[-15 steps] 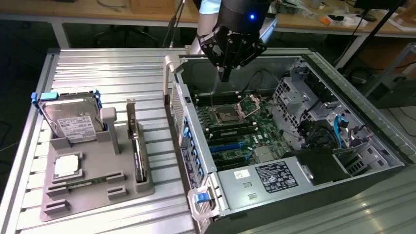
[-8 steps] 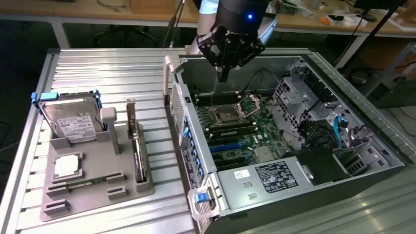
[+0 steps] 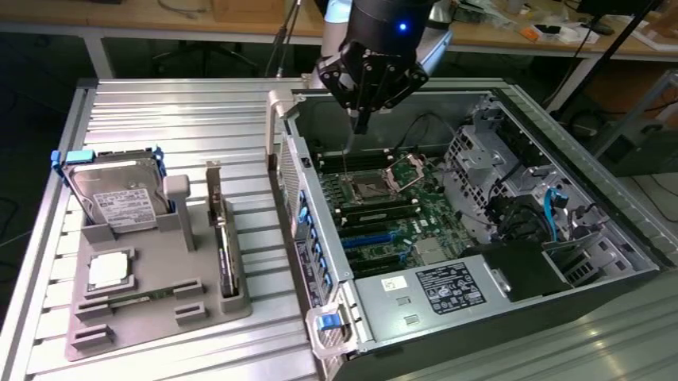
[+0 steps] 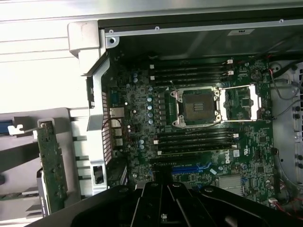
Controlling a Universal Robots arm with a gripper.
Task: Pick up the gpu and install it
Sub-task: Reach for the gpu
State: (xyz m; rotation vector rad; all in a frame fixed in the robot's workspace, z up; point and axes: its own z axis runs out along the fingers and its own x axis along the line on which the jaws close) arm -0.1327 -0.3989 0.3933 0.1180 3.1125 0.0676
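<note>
The gripper (image 3: 363, 121), jaws pressed together on nothing, hangs over the open computer case (image 3: 302, 190). The gpu (image 3: 224, 254) stands on edge in the grey holder (image 3: 159, 266) outside; the wrist view catches its green back.

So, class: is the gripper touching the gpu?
Apart. Exterior view: the gripper hangs over the open case; the gpu stands in the grey holder outside it.
</note>
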